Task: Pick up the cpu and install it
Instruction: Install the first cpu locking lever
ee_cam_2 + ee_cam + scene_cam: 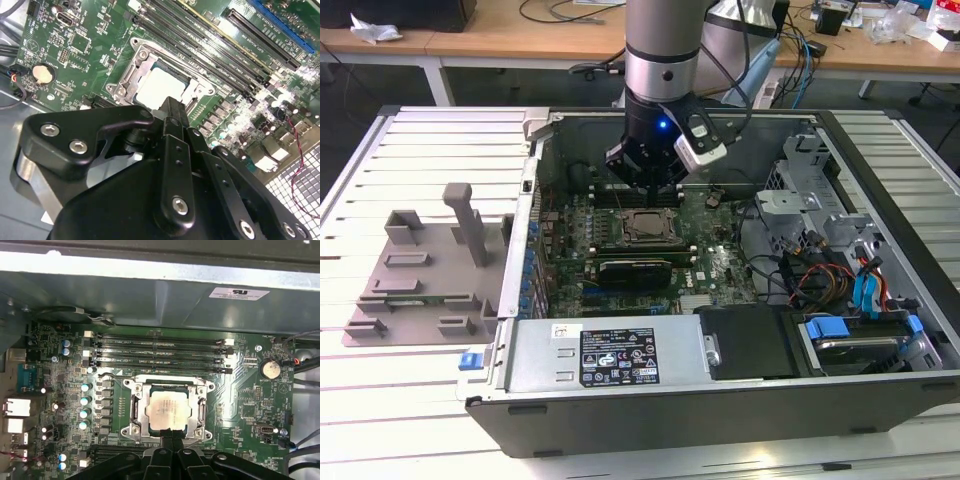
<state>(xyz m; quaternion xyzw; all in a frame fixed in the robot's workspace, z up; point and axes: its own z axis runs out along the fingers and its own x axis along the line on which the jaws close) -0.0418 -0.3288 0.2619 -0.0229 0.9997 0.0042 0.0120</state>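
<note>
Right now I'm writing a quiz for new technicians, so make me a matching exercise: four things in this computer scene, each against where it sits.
Things:
1 cpu
2 coin cell battery
3 memory slots
4 grey fixture plate

Places:
A outside the computer case, on the exterior view's left
B in the socket frame on the motherboard
C long parallel rows between the socket frame and the case wall
D round and silvery, near the motherboard's edge

Pairs: 1-B; 2-D; 3-C; 4-A
</note>
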